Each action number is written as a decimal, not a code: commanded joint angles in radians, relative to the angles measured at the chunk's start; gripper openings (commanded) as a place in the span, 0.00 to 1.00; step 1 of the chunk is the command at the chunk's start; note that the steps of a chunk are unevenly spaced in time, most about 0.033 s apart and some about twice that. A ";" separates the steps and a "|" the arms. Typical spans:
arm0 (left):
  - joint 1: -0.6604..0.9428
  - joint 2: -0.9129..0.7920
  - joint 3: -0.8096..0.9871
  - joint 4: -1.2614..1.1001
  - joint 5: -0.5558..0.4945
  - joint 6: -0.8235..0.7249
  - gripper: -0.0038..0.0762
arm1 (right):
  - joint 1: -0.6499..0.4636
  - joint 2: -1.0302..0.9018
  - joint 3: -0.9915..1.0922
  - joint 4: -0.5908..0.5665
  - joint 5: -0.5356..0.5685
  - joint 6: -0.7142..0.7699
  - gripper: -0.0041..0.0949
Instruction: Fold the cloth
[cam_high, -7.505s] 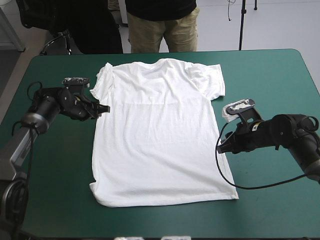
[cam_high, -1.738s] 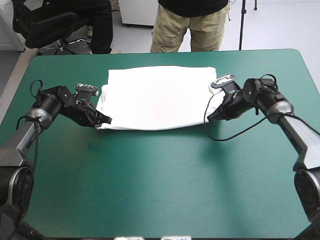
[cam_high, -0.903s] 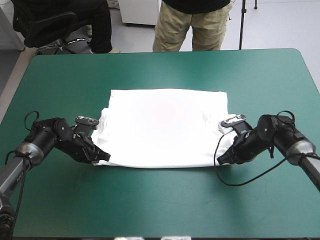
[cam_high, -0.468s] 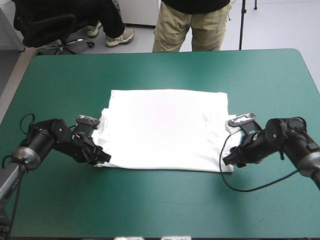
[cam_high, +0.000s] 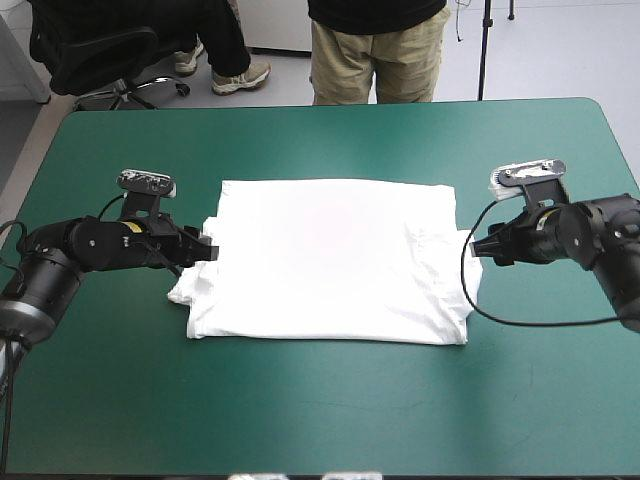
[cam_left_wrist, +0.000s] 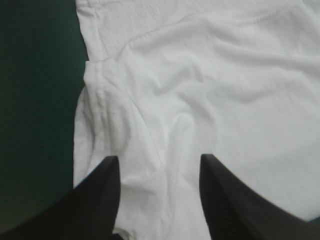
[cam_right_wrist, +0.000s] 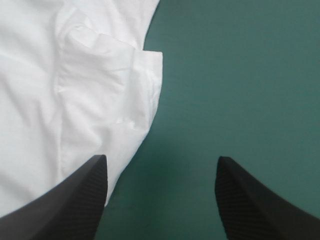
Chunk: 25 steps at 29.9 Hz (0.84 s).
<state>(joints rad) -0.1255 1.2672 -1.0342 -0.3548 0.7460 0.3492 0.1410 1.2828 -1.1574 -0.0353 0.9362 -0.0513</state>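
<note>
Your left gripper (cam_high: 207, 248) and right gripper (cam_high: 478, 248) have both let go and drawn back, fingers spread, so the T-shirt (cam_high: 330, 260) now lies folded once at mid-frame, ready for your next fold.

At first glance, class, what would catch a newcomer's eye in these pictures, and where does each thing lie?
The white T-shirt, folded into a wide rectangle, lies mid-table on the teal-green cover. The left gripper and the right gripper, both open, sit at its two short ends, one each side.
</note>
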 joint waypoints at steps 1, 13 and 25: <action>-0.005 -0.008 -0.035 -0.033 -0.034 -0.010 0.50 | -0.064 0.089 -0.032 0.067 -0.073 -0.084 0.64; -0.005 -0.008 -0.035 -0.031 -0.030 -0.010 0.50 | -0.082 0.393 -0.129 0.252 -0.136 -0.245 0.53; -0.005 -0.008 -0.035 -0.029 0.002 -0.010 0.50 | -0.082 0.567 -0.212 0.229 -0.124 -0.247 0.25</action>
<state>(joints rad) -0.1255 1.2848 -1.0342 -0.3623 0.7796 0.3472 0.0684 1.8658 -1.3459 0.1878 0.8219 -0.2859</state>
